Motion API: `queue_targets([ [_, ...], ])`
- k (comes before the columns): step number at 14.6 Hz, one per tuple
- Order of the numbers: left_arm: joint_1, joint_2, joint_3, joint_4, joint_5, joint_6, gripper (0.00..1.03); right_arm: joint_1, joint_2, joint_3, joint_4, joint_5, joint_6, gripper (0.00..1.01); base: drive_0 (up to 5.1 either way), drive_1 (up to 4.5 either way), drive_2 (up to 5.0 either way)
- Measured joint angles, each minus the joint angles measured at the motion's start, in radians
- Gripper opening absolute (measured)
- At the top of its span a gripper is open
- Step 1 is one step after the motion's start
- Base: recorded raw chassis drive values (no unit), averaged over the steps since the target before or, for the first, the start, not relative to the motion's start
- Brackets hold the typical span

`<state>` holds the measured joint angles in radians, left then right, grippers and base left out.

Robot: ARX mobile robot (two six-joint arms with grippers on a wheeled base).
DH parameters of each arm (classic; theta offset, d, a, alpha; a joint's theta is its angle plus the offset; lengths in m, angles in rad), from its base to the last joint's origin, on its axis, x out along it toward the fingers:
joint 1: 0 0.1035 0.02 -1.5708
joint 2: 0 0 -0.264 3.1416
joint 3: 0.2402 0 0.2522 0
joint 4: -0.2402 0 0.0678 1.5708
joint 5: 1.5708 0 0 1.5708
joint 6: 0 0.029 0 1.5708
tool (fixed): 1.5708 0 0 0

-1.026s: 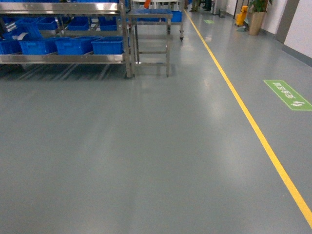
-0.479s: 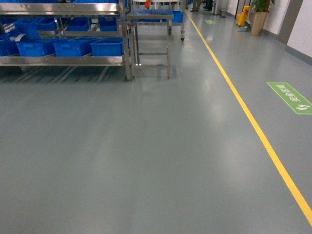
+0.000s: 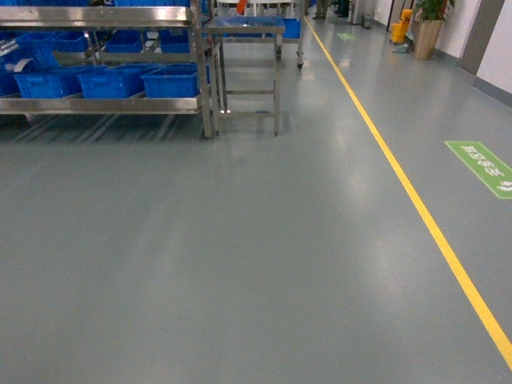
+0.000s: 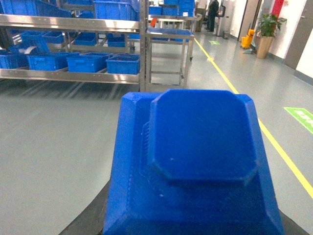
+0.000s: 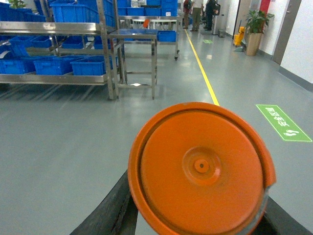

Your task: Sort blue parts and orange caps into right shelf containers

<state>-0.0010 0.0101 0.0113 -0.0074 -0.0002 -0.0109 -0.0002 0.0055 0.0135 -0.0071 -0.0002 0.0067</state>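
A bulky blue part (image 4: 195, 161) fills the left wrist view, and my left gripper (image 4: 193, 218) is shut on it, with dark fingers (image 4: 93, 220) showing at its lower edges. In the right wrist view my right gripper (image 5: 198, 215) is shut on a round orange cap (image 5: 200, 169). The steel shelf (image 3: 104, 102) stands far off at the upper left of the head view, its lower level holding a row of blue containers (image 3: 172, 80). Both wrist views also show the shelf (image 4: 73, 76) (image 5: 58, 78) with its containers (image 4: 122, 63) (image 5: 90, 65). Neither gripper appears in the head view.
A small steel table (image 3: 244, 28) stands just right of the shelf. A yellow floor line (image 3: 416, 200) runs along the grey floor on the right, past a green floor sign (image 3: 484, 166). A potted plant (image 3: 424, 36) and standing people (image 5: 198, 10) are far down the aisle.
In the head view the shelf has slid to the left and the green floor sign has moved lower and to the right. The camera has shifted over the floor.
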Motion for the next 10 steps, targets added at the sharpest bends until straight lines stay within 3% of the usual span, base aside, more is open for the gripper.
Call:
queue_targets([
  [10,0.0,0.0,0.0,0.004,0.0,0.0,0.42,0.0,0.0,0.0,0.001,0.0,0.0,0.44,0.1,4.22,-4.1],
])
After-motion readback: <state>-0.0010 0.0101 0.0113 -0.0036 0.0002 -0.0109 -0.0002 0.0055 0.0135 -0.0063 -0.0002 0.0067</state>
